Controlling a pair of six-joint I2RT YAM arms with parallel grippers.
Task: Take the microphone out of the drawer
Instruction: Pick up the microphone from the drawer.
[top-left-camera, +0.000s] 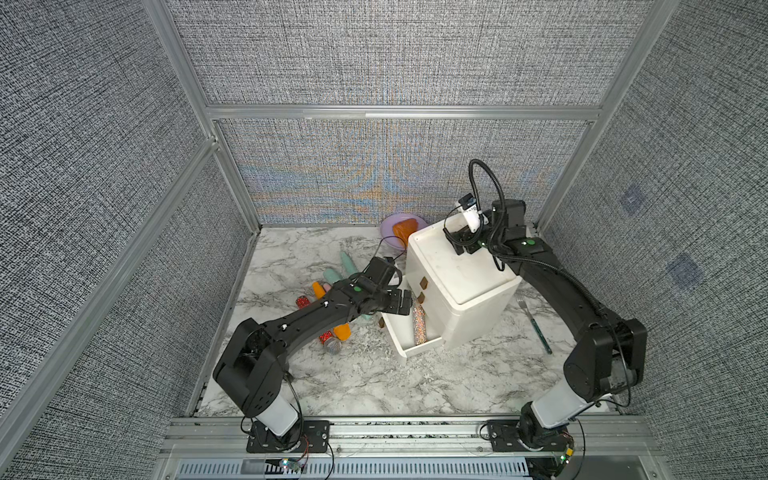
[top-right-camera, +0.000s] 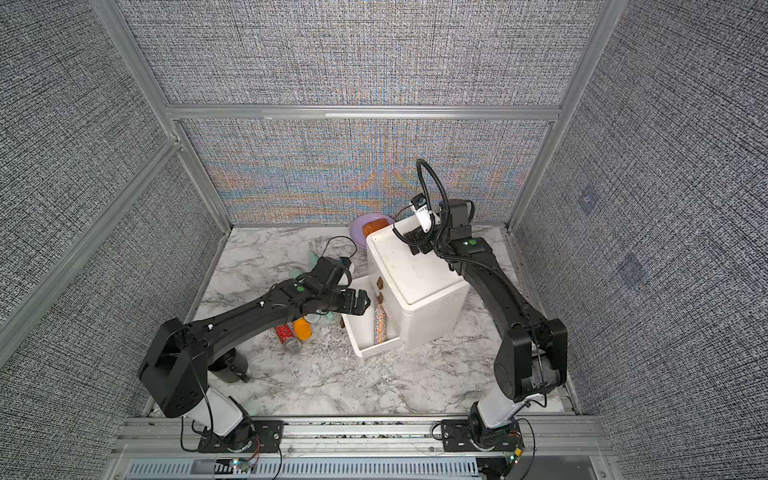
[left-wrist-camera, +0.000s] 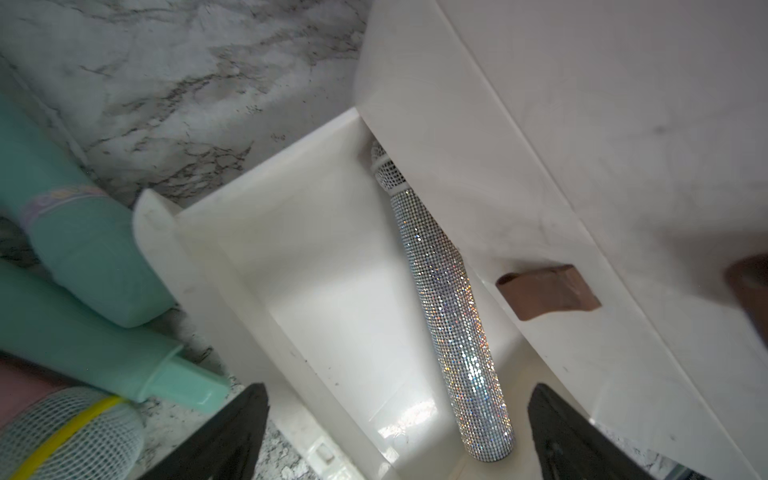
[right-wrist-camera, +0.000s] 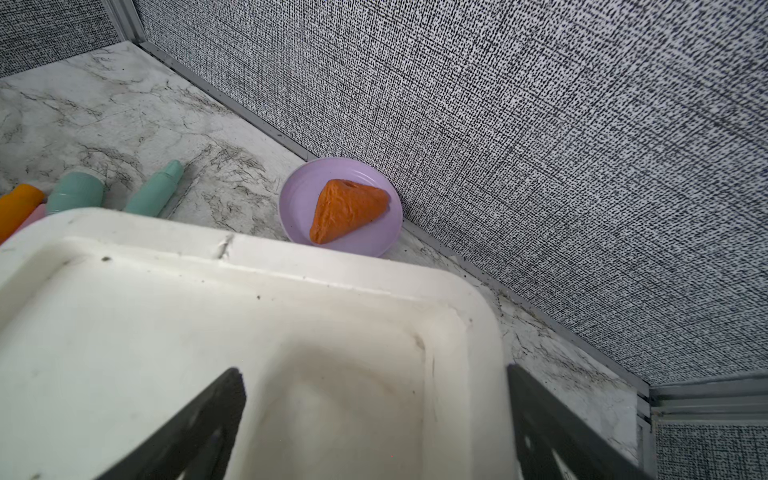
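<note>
Open wide and empty at the left gripper, poised over the pulled-out drawer, itself at 8 o'clock from the cabinet in a top view. Inside, along the drawer's 3 o'clock side and hard against the cabinet front: the glittery microphone, not yet touched.

Likely trouble:
- Scant room there for the finger on that side. Could strike the brown pull tab above, or shove the whole cabinet.
- Could pinch off-centre and squirt the round, slick body away.
- Could snag the mesh head under the overhang on lifting.

Open too at the right gripper, over the cabinet top near its 12 o'clock edge. Cannot tell whether touching, so no sure bracing.

Hidden: part of the mesh head, tucked beneath the overhang. Partly covered by the arm in both top views: teal objects at 10 o'clock of the drawer.
</note>
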